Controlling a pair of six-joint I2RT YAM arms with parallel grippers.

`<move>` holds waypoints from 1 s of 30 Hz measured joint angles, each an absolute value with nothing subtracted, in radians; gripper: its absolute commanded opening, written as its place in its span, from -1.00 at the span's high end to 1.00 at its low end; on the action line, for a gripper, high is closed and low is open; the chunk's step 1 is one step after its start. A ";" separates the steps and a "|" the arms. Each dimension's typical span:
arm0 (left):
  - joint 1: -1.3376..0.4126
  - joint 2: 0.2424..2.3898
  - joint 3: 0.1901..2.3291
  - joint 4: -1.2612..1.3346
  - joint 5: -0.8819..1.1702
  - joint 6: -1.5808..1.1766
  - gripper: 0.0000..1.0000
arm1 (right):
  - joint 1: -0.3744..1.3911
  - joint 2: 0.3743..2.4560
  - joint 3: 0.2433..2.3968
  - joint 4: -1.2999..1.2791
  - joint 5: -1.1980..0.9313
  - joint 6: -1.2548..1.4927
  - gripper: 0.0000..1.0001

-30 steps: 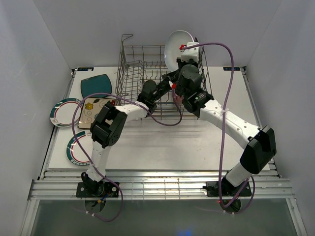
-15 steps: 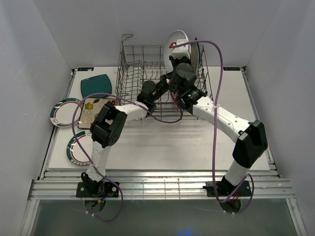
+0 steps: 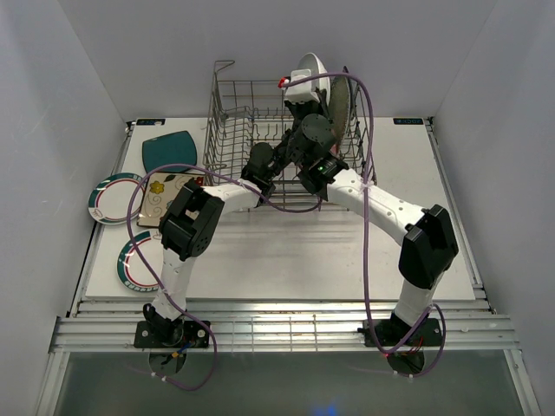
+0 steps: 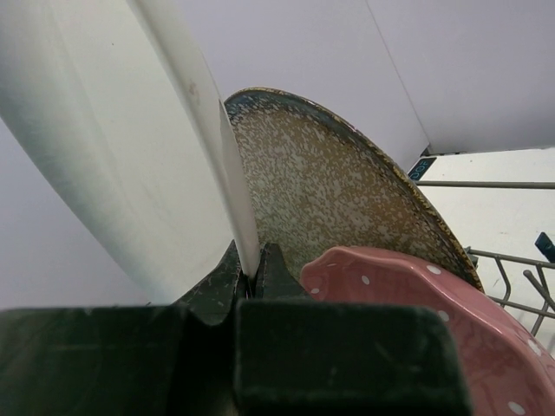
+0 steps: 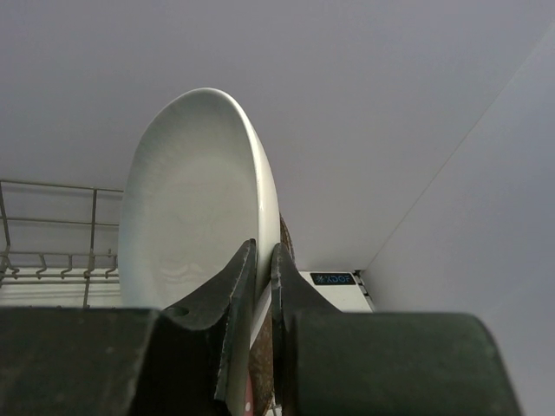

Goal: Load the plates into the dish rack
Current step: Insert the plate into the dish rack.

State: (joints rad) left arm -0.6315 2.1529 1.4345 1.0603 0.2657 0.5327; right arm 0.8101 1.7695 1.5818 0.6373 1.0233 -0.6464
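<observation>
**Both grippers pinch the large white plate (image 5: 191,199) on edge over the far right end of the dish rack (image 3: 234,130).**

The left wrist view shows the left gripper (image 4: 251,269) closed narrow on the white plate's rim. Behind that plate stands a speckled plate (image 4: 329,191), and a pink dotted plate (image 4: 390,295) sits low to its right, both upright. The right wrist view shows the right gripper (image 5: 263,260) clamped on the same rim, but of the plates behind it only a brown edge is visible. Only the top view takes in the whole table (image 3: 260,260). There, left of the rack, lie a teal square plate (image 3: 169,149), a floral square plate (image 3: 165,195), a green-rimmed round plate (image 3: 113,198) and a second round plate (image 3: 134,260).
</observation>
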 measured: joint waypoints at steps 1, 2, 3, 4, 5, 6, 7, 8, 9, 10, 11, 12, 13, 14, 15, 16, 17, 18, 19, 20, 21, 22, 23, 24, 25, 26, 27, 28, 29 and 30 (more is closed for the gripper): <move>-0.632 2.153 1.434 1.062 0.264 0.525 1.00 | 0.813 1.776 1.584 0.652 1.023 -0.663 0.84; -0.632 2.153 1.433 1.063 0.261 0.516 1.00 | 0.815 1.782 1.584 0.665 1.023 -0.679 0.84; -0.632 2.153 1.430 1.066 0.259 0.508 1.00 | 0.818 1.786 1.584 0.678 1.022 -0.695 0.84; -0.632 2.152 1.427 1.071 0.257 0.500 1.00 | 0.821 1.789 1.584 0.690 1.021 -0.710 0.85; -0.632 2.151 1.424 1.078 0.255 0.493 1.00 | 0.825 1.791 1.584 0.701 1.021 -0.722 0.84; -0.632 2.149 1.418 1.086 0.252 0.487 1.00 | 0.829 1.793 1.584 0.710 1.019 -0.732 0.84; -0.632 2.146 1.412 1.093 0.247 0.480 1.00 | 0.833 1.794 1.584 0.714 1.018 -0.741 0.84; -0.633 2.142 1.403 1.100 0.244 0.474 1.00 | 0.837 1.795 1.586 0.717 1.016 -0.748 0.84; -0.635 2.137 1.396 1.104 0.240 0.469 1.00 | 0.841 1.798 1.588 0.717 1.013 -0.754 0.84; -0.636 2.130 1.385 1.108 0.232 0.460 1.00 | 0.844 1.800 1.590 0.718 1.012 -0.759 0.84; -0.638 2.125 1.375 1.108 0.226 0.452 1.00 | 0.847 1.803 1.591 0.718 1.010 -0.765 0.84; -0.639 2.119 1.367 1.107 0.219 0.443 1.00 | 0.849 1.808 1.595 0.717 1.008 -0.770 0.84; -0.641 2.114 1.359 1.107 0.213 0.434 1.00 | 0.850 1.811 1.597 0.717 1.006 -0.775 0.85; -0.642 2.110 1.352 1.105 0.208 0.424 1.00 | 0.852 1.815 1.599 0.717 1.005 -0.780 0.84; -0.643 2.106 1.346 1.103 0.203 0.416 1.00 | 0.852 1.819 1.600 0.717 1.003 -0.786 0.84; -0.644 2.103 1.341 1.102 0.199 0.408 1.00 | 0.852 1.822 1.601 0.717 1.000 -0.791 0.85; -0.644 2.099 1.335 1.100 0.195 0.401 1.00 | 0.853 1.824 1.601 0.717 0.998 -0.794 0.84; -0.644 2.097 1.331 1.099 0.192 0.393 1.00 | 0.853 1.826 1.601 0.717 0.995 -0.797 0.85; -0.644 2.094 1.327 1.099 0.188 0.388 1.00 | 0.854 1.828 1.601 0.717 0.993 -0.799 0.85; -0.644 2.092 1.323 1.098 0.186 0.382 1.00 | 0.854 1.829 1.602 0.717 0.992 -0.802 0.85; -0.643 2.091 1.322 1.098 0.184 0.378 1.00 | 0.855 1.831 1.602 0.717 0.991 -0.805 0.84; -0.643 2.091 1.322 1.097 0.184 0.372 1.00 | 0.855 1.834 1.606 0.717 0.991 -0.809 0.84; -0.643 2.091 1.322 1.095 0.183 0.364 1.00 | 0.855 1.838 1.610 0.717 0.989 -0.815 0.85; -0.643 2.091 1.322 1.091 0.183 0.357 1.00 | 0.855 1.844 1.615 0.717 0.987 -0.821 0.84; -0.642 2.091 1.322 1.085 0.181 0.350 1.00 | 0.855 1.847 1.616 0.717 0.986 -0.823 0.85; -0.641 2.090 1.322 1.083 0.180 0.343 1.00 | 0.855 1.853 1.622 0.716 0.988 -0.826 0.85; -0.641 2.090 1.322 1.083 0.179 0.337 1.00 | 0.855 1.857 1.629 0.715 0.988 -0.830 0.85; -0.640 2.090 1.322 1.085 0.177 0.334 1.00 | 0.855 1.860 1.635 0.711 0.988 -0.833 0.84; -0.640 2.090 1.322 1.085 0.175 0.333 1.00 | 0.855 1.863 1.639 0.708 0.988 -0.836 0.84; -0.640 2.090 1.322 1.086 0.174 0.333 1.00 | 0.855 1.866 1.643 0.707 0.988 -0.838 0.84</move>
State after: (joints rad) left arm -0.6395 2.0903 1.3224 1.0859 0.1738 0.3328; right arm 0.8551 1.8660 1.6428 0.7071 0.9878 -0.8383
